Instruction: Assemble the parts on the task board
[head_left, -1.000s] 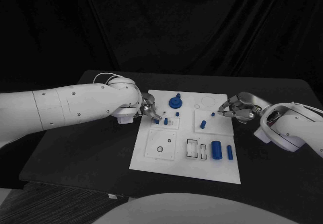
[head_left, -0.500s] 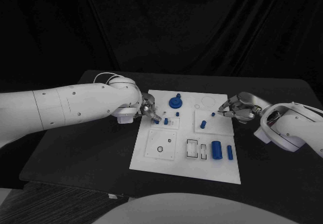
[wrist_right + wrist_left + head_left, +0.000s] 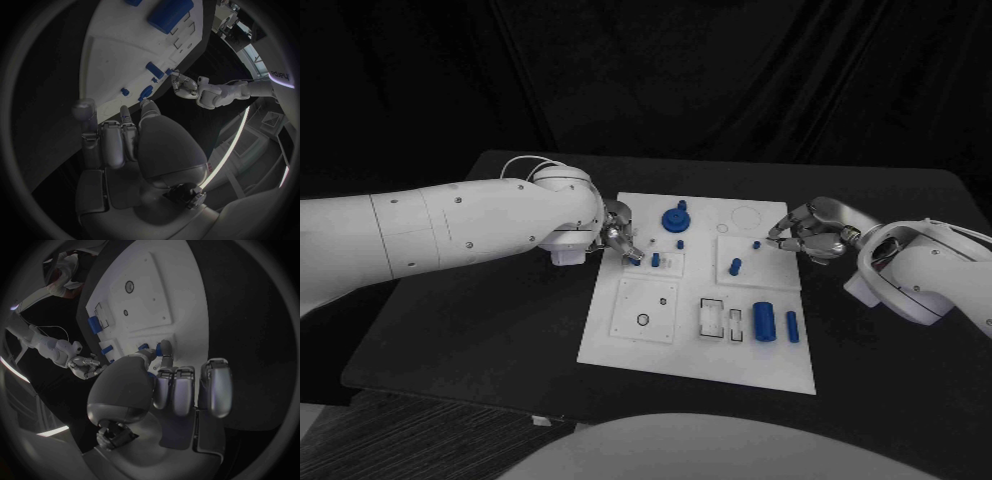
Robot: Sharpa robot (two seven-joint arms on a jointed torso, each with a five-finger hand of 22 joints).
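The white task board (image 3: 646,345) is lying in the middle of the black table (image 3: 488,330). The left hand (image 3: 619,238) is working at the board's left edge; its fingertips are pinching a small blue peg (image 3: 635,259) just beside an upright blue peg (image 3: 656,260). The right hand (image 3: 805,238) is hovering at the board's right edge, its fingers drawn together near a small blue piece (image 3: 756,244); whether they are clamping it cannot be told. A blue knobbed disc (image 3: 676,217) is standing near the far edge. A large blue cylinder (image 3: 764,321) and a slimmer blue pin (image 3: 792,326) are lying side by side at the near right.
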